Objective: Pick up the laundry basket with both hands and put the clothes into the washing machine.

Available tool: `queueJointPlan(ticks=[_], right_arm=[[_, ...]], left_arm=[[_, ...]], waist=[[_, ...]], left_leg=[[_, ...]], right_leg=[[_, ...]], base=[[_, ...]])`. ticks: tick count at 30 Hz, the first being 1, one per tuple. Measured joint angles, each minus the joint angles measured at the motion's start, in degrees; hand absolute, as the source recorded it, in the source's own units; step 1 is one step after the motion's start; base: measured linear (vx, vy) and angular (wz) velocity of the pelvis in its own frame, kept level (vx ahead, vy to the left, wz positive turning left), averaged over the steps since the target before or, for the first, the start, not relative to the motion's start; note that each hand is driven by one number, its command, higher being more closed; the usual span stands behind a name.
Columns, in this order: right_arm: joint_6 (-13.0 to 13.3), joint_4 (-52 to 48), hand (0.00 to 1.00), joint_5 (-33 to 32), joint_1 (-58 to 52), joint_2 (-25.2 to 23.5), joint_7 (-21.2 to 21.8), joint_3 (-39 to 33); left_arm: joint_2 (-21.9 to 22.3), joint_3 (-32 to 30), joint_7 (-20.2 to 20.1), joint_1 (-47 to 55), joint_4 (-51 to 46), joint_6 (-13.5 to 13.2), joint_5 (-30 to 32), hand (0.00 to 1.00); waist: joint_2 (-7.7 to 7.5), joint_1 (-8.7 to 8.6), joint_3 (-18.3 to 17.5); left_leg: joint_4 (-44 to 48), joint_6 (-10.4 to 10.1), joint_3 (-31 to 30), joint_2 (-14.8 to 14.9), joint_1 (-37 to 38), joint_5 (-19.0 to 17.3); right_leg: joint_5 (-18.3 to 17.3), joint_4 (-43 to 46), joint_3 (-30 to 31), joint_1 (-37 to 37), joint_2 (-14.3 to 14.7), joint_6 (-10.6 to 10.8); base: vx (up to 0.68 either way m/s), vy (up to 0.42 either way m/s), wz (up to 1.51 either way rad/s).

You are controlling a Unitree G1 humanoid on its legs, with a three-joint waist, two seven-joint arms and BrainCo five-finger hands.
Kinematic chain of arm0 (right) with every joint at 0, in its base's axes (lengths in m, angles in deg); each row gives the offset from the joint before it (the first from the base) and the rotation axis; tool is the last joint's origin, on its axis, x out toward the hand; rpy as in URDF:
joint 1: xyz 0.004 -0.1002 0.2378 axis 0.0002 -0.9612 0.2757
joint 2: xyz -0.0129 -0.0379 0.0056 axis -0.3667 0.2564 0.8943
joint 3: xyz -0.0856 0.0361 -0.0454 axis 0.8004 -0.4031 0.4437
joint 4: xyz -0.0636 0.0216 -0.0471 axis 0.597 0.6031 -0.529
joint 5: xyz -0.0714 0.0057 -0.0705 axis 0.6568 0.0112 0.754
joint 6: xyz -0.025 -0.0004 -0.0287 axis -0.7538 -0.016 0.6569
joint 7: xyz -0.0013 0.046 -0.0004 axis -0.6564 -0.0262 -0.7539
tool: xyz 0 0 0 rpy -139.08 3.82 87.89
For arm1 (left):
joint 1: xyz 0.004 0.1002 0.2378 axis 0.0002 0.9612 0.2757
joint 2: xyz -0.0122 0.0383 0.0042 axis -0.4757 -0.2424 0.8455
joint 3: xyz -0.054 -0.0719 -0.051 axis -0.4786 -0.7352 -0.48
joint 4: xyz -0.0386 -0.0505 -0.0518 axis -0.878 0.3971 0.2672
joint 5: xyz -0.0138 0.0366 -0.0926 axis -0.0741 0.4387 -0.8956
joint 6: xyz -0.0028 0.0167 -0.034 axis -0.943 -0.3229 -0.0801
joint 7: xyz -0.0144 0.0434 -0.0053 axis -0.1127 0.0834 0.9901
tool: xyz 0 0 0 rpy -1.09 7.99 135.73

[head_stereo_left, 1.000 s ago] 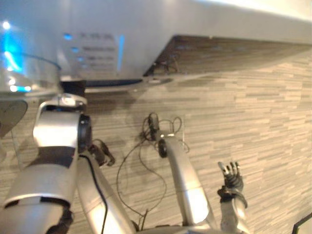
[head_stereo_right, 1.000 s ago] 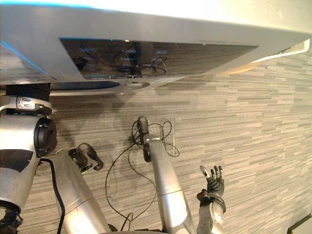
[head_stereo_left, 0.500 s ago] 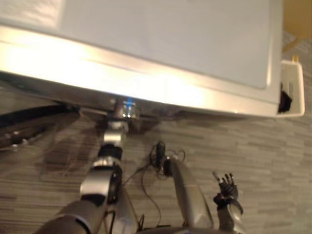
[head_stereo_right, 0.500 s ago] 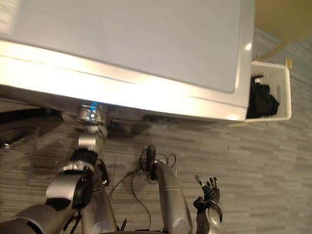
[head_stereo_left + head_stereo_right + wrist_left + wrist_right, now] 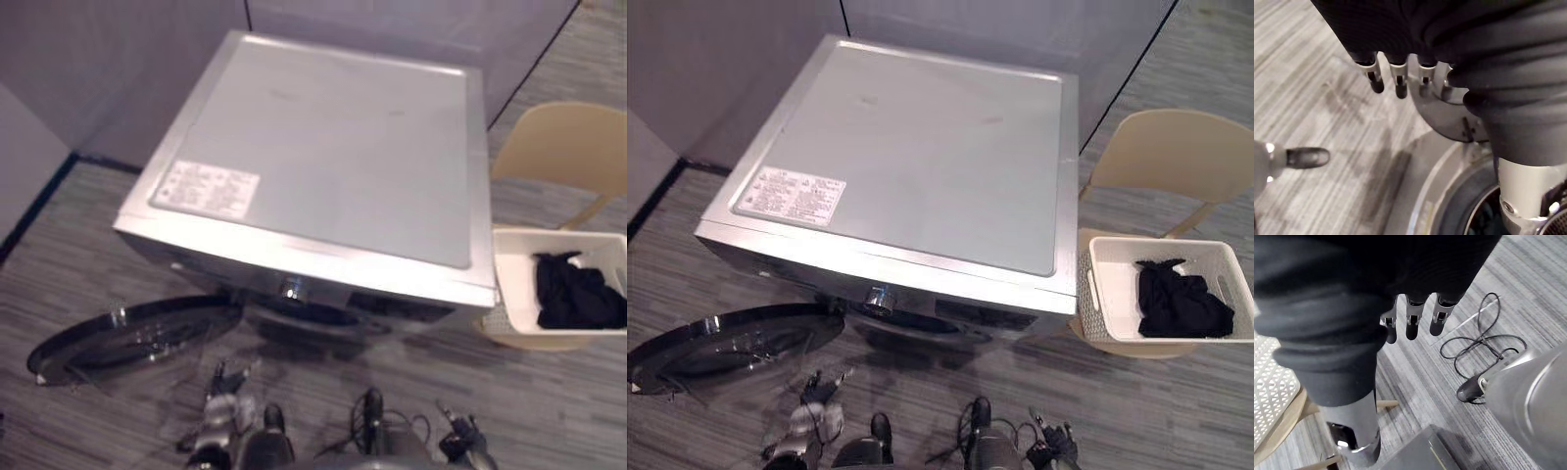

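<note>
One washer (image 5: 323, 166), its one door (image 5: 137, 333) lying open, and one basket (image 5: 1097, 294) with one heap of black clothes (image 5: 1176, 299), set on one chair (image 5: 1176, 162) just beside the washer, are being viewed. The left hand (image 5: 1396, 78) and right hand (image 5: 1413, 318) are being held open and empty, well apart from the basket. Judged risk: the basket being tipped off the chair by an uneven two-handed grip.
</note>
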Motion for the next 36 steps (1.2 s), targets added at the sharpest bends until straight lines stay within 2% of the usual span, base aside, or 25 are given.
queueJointPlan(ticks=[2,6,13,15,17,19,21,22,23,25,27,28,29,31,33,34,36], right_arm=[[-0.88,1.60,0.00,0.80,0.16,0.36,0.29,-1.38],[-1.55,4.46,0.00,2.84,0.17,0.42,0.52,-1.48],[-2.36,6.07,0.00,4.52,-0.18,0.59,1.56,0.55],[-2.36,6.08,0.00,4.68,-0.18,0.69,1.87,1.85],[-2.19,6.09,0.00,5.71,-0.19,1.08,1.91,3.12],[-2.12,6.16,0.00,5.69,-0.23,2.10,1.85,3.07],[-2.02,6.31,0.00,5.64,-0.44,2.61,1.77,2.63],[-2.01,6.64,0.00,5.60,-0.66,3.39,1.75,1.85],[-2.03,6.39,0.00,5.60,-0.63,3.60,1.79,1.33],[-2.05,5.94,0.00,5.66,-0.49,3.03,1.93,1.46],[-2.15,5.99,0.00,5.71,-0.22,2.48,1.98,1.48],[-2.16,5.98,0.00,5.70,-0.15,2.47,1.96,1.47],[-2.21,5.99,0.00,5.68,-0.44,2.59,1.88,1.44],[-2.23,5.92,0.00,5.66,-0.39,2.63,1.89,1.44],[-2.12,5.37,0.00,5.68,0.29,2.56,1.92,1.50],[-2.13,5.38,0.00,5.68,0.42,2.44,1.88,1.58],[-2.24,5.34,0.00,5.67,0.97,2.13,1.87,3.11]], left_arm=[[0.44,0.01,-2.25,2.01,2.52,0.59,-0.38,0.00],[0.04,0.07,-4.77,3.93,3.09,1.26,1.90,0.00],[-0.65,0.58,-6.03,4.01,4.44,1.28,1.99,0.00],[-0.75,0.58,-6.02,4.02,4.45,1.29,1.96,0.00],[-0.96,0.56,-6.01,4.22,4.43,1.29,1.84,0.00],[-0.51,0.62,-6.14,4.46,4.49,1.30,1.38,0.00],[0.04,1.50,-6.39,4.27,4.47,1.30,0.83,0.00],[0.13,1.47,-6.62,3.95,4.46,1.33,0.67,0.00],[-0.25,1.00,-7.02,4.43,4.47,1.37,0.66,0.00],[-0.34,0.27,-7.28,5.54,4.96,1.64,0.65,0.00],[-0.49,-1.29,-7.33,5.93,4.96,1.74,-0.24,0.00],[-0.52,-1.50,-7.35,6.12,5.30,1.85,-0.29,0.00],[-0.47,-1.36,-7.42,6.09,5.64,1.96,-0.27,0.00],[-0.48,-1.13,-7.45,6.10,5.98,1.99,-0.24,0.00],[-0.38,0.01,-7.50,5.13,6.23,2.07,-0.22,0.00],[-0.38,0.34,-7.51,4.57,6.23,2.08,-0.22,0.00],[-0.23,0.73,-7.51,4.32,5.75,2.15,-0.27,0.00]], waist=[[0.17,-0.37,-1.89],[-0.10,-1.20,-2.99],[-0.29,-1.64,-3.63],[-0.16,-1.97,-3.47],[1.16,-2.95,-2.77],[1.40,-2.81,-2.64],[0.83,-2.79,-2.87],[1.09,-2.52,-2.93],[1.18,-2.36,-2.97],[0.68,-1.92,-3.72],[-0.33,-1.07,-4.10],[-0.77,-1.56,-4.34],[-0.41,-1.90,-4.22],[-0.22,-2.73,-4.27],[0.49,-2.68,-2.54],[0.42,-2.51,-1.47],[0.71,-2.73,0.06]], left_leg=[[-1.98,0.36,-0.09,-0.57,1.62,0.77],[-2.26,0.58,-0.61,-1.19,3.21,0.92],[-2.57,0.50,-1.61,-1.53,4.02,1.91],[-1.01,0.25,-1.72,-0.43,3.67,1.81],[9.41,-0.65,-3.00,3.56,0.56,-2.94],[10.89,-0.96,-3.63,4.87,0.38,-3.91],[10.93,-1.37,-6.64,2.51,0.91,-4.23],[12.95,-0.32,-8.94,0.15,0.57,-6.48],[11.79,0.83,-10.13,-0.94,1.00,-7.61],[7.79,0.92,-9.58,-3.10,2.57,-7.65],[4.01,1.34,-6.22,-3.99,3.98,-7.32],[2.34,1.58,-5.57,-4.81,4.74,-6.92],[1.63,1.59,-5.40,-5.20,5.58,-6.93],[1.27,1.67,-5.50,-5.34,6.20,-6.98],[2.48,2.48,-5.70,-5.56,7.23,-6.39],[3.02,3.08,-5.36,-5.42,7.99,-6.17],[3.55,4.29,-4.55,-4.69,10.94,-7.12]], right_leg=[[0.66,-1.78,-0.14,1.65,0.15,0.01],[2.81,-6.08,-0.10,5.28,-0.07,0.09],[3.18,-11.75,1.17,9.32,0.21,0.18],[3.11,-12.06,1.26,9.95,1.02,0.13],[0.93,-10.23,1.36,10.93,3.80,-1.10],[0.09,-9.05,1.39,10.94,4.93,-0.87],[-0.30,-8.85,2.23,10.23,4.30,-0.40],[0.00,-9.02,3.79,9.72,4.32,0.07],[0.20,-9.59,6.25,9.56,4.78,0.38],[1.09,-11.37,11.21,8.70,4.83,1.25],[2.61,-13.23,15.70,7.76,4.43,1.21],[3.70,-14.35,16.31,7.63,3.91,0.80],[4.40,-14.31,16.59,7.56,3.82,0.39],[4.06,-11.75,15.90,6.40,4.11,0.19],[0.34,0.27,13.92,1.28,4.99,-0.69],[0.72,4.36,12.35,-0.31,5.02,-1.29],[-1.26,15.58,8.05,-2.94,3.80,-0.66]], base=[[-0.01,0.017,0.06],[-0.07,0.041,0.06],[-0.10,-0.010,0.07],[-0.07,-0.068,0.01],[-0.13,-0.117,-0.05],[-0.16,-0.080,-0.11],[-0.10,0.007,-0.13],[-0.05,0.096,-0.53],[-0.08,0.096,-0.63],[-0.04,0.083,-0.92],[0.04,0.061,-1.00],[0.05,0.047,-0.59],[0.06,0.045,-0.45],[0.08,0.035,-0.26],[0.15,0.033,-0.29],[0.13,-0.037,-0.30],[0.12,-0.083,0.01]])
